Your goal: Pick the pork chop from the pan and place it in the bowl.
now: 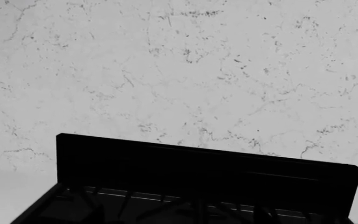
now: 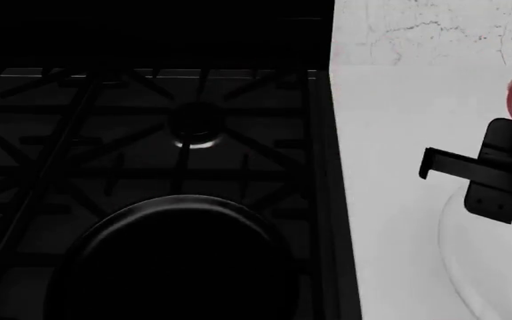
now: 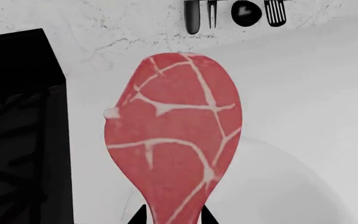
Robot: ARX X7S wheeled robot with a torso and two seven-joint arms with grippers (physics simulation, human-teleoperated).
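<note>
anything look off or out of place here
Nothing spilled or damaged. The one unusual sight is the raw pork chop held up in the air by the right tool, gripped at its narrow end above the white bowl on the counter. The pan sits empty on the stove.
</note>
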